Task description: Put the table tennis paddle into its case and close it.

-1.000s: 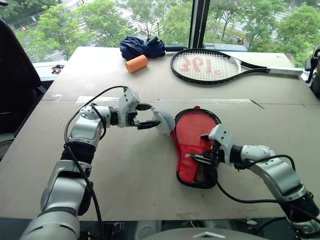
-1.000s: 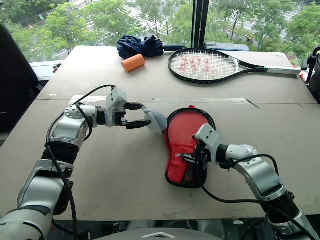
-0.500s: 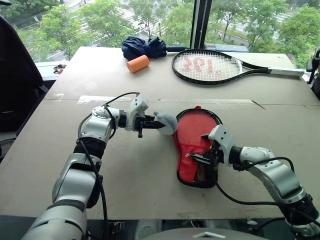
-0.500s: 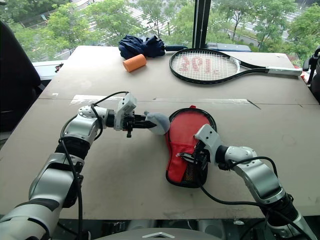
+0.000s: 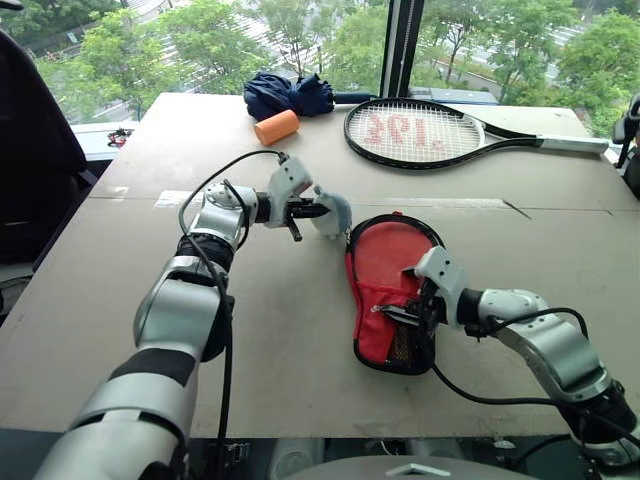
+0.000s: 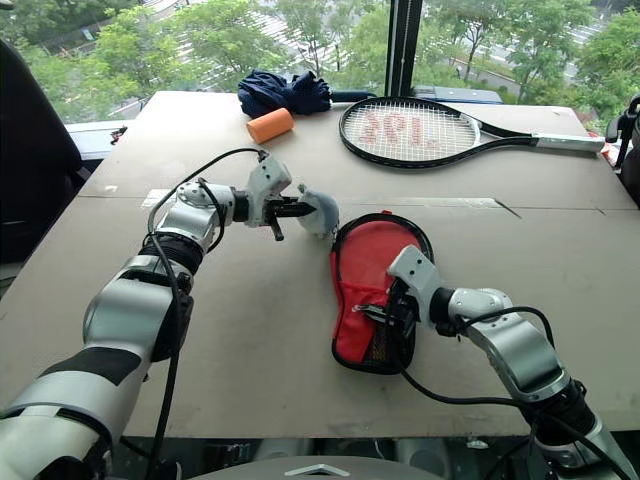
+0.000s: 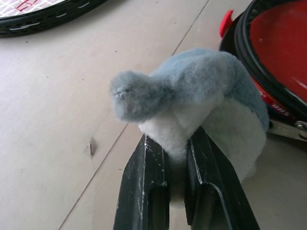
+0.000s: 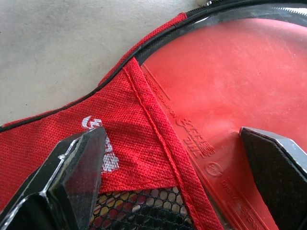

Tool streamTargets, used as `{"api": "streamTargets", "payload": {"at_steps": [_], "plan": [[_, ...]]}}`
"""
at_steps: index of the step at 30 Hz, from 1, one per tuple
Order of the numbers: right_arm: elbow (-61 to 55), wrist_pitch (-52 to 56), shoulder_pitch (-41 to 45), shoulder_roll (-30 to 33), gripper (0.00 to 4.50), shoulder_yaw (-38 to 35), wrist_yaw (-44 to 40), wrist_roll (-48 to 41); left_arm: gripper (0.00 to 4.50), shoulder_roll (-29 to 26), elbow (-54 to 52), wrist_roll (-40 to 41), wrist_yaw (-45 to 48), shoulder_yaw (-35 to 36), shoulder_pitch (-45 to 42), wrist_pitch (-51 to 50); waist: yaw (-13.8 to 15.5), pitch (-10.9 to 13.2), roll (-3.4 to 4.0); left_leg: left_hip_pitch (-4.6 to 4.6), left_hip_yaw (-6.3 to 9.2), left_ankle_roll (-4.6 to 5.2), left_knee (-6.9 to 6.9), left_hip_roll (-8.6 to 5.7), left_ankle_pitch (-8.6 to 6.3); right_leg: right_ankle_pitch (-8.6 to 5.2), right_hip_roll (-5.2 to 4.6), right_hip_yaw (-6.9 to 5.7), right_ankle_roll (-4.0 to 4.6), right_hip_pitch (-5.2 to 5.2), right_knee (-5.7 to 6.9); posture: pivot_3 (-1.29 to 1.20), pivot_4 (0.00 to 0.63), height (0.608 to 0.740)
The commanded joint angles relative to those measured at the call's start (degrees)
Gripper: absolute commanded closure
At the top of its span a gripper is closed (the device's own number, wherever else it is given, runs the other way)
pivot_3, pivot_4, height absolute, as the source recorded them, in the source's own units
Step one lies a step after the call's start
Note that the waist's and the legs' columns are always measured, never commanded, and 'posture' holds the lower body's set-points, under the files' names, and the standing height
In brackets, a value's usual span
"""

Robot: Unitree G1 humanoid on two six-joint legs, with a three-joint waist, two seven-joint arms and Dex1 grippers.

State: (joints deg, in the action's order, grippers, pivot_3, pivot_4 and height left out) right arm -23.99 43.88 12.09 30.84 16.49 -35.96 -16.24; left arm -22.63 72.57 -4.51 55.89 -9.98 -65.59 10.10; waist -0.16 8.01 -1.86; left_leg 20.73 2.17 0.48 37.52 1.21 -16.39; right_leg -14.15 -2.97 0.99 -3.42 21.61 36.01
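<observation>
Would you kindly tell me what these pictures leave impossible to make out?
- Paddle handle: the case flap covers it in the eye views.
- How far the zip is closed: too small there.
- Plush charm attachment: hidden behind the left gripper in its wrist view.
- Right gripper finger bases: cut off by the picture edge.

Lighting: bright, even daylight from the windows (image 5: 330,40) behind the far edge of the counter (image 5: 300,380). Trees outside slightly overexposed.
Shadows: soft and short, lying toward the camera beneath the arms and beside the case (image 5: 385,290).
Glare: faint sheen on the counter's far half.
Focus: head views sharp throughout. Left wrist view sharp on the plush charm (image 7: 192,105), soft on the racket (image 7: 43,17) beyond. Right wrist view crisp on the fabric weave, near fingertips slightly soft.
</observation>
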Motion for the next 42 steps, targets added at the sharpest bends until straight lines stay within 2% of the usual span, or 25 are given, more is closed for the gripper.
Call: {"api": "streamTargets", "payload": {"at_steps": [1,9,19,22,28,36,42], "plan": [[2.8,3.2,-1.7,0.8,0.00,1.7,0.5,1.4,4.39,2.4,1.2,-2.4,-9.0,0.3,-4.3,2.7,0.0,0.0,0.00,-0.01,-0.02,0.00,0.01,0.00,0.00,0.08,0.00,0.03,-0.14,0.00,0.00,0.00,0.150,0.740],[1.6,4.3,-2.9,1.1,0.00,2.5,0.7,1.3,4.39,11.0,4.6,-8.5,-27.0,-0.1,-11.0,0.8,0.9,0.0,-0.01,0.03,0.03,0.00,0.04,-0.06,0.00,0.16,0.00,0.05,-0.28,0.00,-0.04,0.00,0.150,0.740],[1.4,4.4,-3.2,0.8,0.00,2.9,1.4,1.3,4.39,14.5,5.3,-12.0,-29.9,-0.6,-12.0,0.2,0.7,0.0,0.00,0.03,0.03,0.00,0.00,-0.06,0.00,0.16,0.00,0.04,-0.29,0.01,-0.06,0.00,0.150,0.740],[1.6,4.2,-3.2,0.5,0.00,3.2,1.5,1.4,4.39,15.5,5.4,-13.2,-33.4,-0.9,-12.6,-0.2,0.8,0.0,0.00,0.04,0.04,0.00,0.00,-0.06,0.00,0.16,0.00,0.03,-0.29,0.01,-0.06,0.00,0.150,0.740],[1.9,4.2,-2.8,0.0,0.00,3.4,1.6,1.5,4.39,20.0,5.6,-16.7,-46.6,-1.8,-15.2,-2.1,0.8,0.0,-0.01,0.04,0.03,0.00,0.00,-0.07,0.00,0.16,0.00,0.04,-0.30,0.01,-0.07,0.00,0.150,0.740],[2.1,4.1,-3.0,-0.8,0.00,3.6,1.9,1.9,4.39,28.0,5.3,-14.5,-46.8,1.3,-16.1,-1.2,0.8,0.0,0.00,0.03,0.03,-0.01,0.00,-0.08,0.01,0.16,0.00,0.04,-0.31,0.01,-0.07,0.00,0.150,0.740],[2.3,4.0,-3.0,-1.2,0.00,3.4,2.1,2.0,4.39,33.9,4.4,-5.6,-37.0,9.7,-16.7,-0.4,0.8,0.0,0.02,0.04,0.03,-0.02,0.00,-0.08,0.01,0.16,0.00,0.04,-0.30,0.01,-0.07,0.00,0.150,0.740]]}}
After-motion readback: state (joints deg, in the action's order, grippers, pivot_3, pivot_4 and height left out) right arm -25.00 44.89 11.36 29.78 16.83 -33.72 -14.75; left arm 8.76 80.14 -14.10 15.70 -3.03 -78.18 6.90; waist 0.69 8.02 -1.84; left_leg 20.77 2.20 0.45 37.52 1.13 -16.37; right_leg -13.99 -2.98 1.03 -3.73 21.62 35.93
